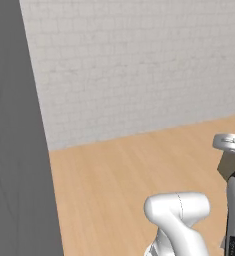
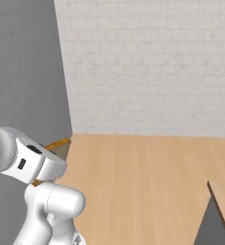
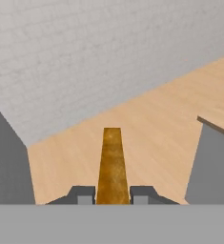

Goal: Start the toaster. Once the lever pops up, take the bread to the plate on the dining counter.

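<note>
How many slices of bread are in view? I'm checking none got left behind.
1: the bread stands edge-on between the hand's fingertips, above the wooden floor. Others could be out of frame.

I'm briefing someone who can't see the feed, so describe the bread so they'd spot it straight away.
Start at the white brick wall and come down across the light wood floor to the gripper at the bottom of the hand view. The bread stands edge-on between its two dark fingertips, a narrow golden-brown strip unlike the pale floor around it.
</note>
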